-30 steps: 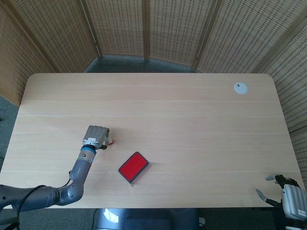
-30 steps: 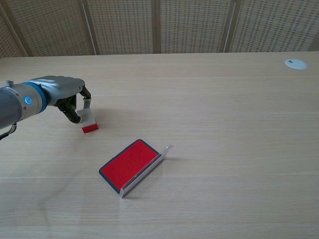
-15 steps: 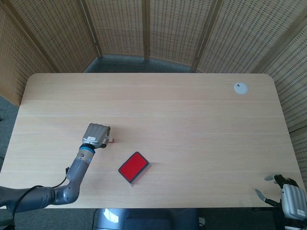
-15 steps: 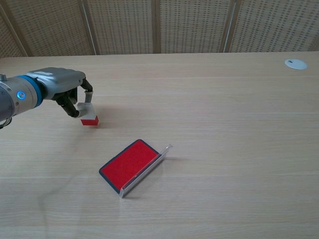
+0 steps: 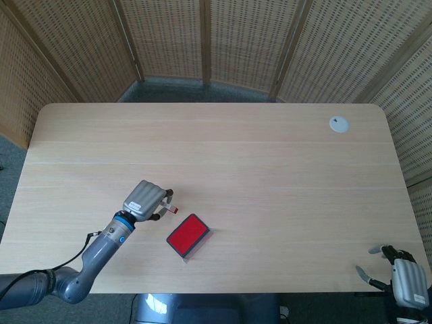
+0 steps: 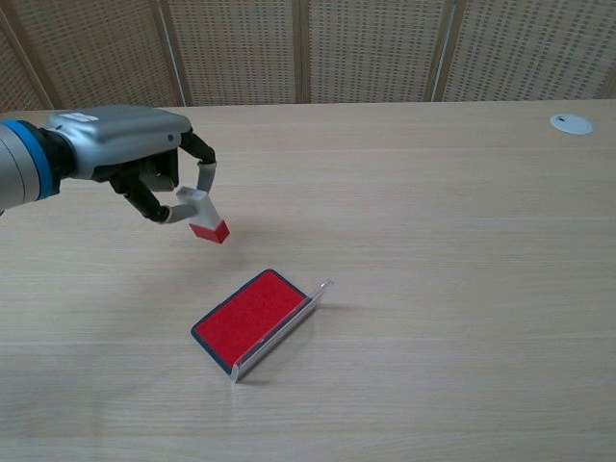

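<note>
While the left hand [image 6: 144,164] pinches a small red-and-white block [image 6: 206,220] in its fingers [image 6: 197,178] above the desk [image 6: 433,241], just beside the red pad [image 6: 248,316], the right hand [image 5: 405,283] stays apart, fingers spread.

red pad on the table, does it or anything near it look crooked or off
The red pad lies askew, turned at an angle to the table edges, its clear lid open and propped along one side. The left hand pinches a small white and red block, tilted, above the table. Nothing looks spilled or damaged.
</note>
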Controlling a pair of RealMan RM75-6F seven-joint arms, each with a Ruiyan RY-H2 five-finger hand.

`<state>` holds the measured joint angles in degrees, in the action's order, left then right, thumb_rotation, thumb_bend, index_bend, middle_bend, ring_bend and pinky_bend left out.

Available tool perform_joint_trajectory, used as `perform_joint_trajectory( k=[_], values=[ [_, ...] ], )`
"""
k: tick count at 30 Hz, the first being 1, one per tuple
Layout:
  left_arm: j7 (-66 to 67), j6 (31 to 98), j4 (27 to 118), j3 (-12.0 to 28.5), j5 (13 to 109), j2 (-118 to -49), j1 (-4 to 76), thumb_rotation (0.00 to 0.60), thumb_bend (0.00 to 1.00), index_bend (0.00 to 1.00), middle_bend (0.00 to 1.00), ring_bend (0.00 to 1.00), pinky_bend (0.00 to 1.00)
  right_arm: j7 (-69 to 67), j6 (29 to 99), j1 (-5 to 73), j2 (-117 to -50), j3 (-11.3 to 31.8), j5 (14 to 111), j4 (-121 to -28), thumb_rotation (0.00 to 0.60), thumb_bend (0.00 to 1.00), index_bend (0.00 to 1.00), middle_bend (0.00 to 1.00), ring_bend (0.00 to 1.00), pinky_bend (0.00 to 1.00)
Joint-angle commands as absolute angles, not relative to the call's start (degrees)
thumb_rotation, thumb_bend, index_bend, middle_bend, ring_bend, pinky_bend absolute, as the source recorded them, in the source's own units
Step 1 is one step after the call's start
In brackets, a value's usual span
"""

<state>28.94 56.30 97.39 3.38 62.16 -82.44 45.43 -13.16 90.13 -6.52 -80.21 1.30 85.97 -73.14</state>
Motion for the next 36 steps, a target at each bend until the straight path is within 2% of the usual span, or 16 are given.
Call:
perform_joint_trajectory(
  k=[1,9,36],
  values=[
    [27.6,54.4,98.1,2.2,65.0,-82.7,45.8,0.597,0.45,0.65,1.0,1.0,1.0,-13.3,90.4,-6.7,-80.0,1.4,85.9,-73.2,0.423,0.22,0.43,0.42,0.45,0.31],
    [28.2,51.0,95.9,0.9,66.1,-85.7,47.1,0.6,0.45,0.65,1.0,1.0,1.0,-13.6,91.1,-7.2,-79.5,1.5,85.7,-73.5,0.424,0.22,0.43,0.42,0.45,0.31],
    [34.0,48.9,91.2,0.0,61.7,-92.1,48.8,0.6,0.45,0.65,1.0,1.0,1.0,-15.1,91.4,-8.1,-79.3,1.5,85.3,-72.3,0.424,0.22,0.43,0.42,0.45,0.31]
  ],
)
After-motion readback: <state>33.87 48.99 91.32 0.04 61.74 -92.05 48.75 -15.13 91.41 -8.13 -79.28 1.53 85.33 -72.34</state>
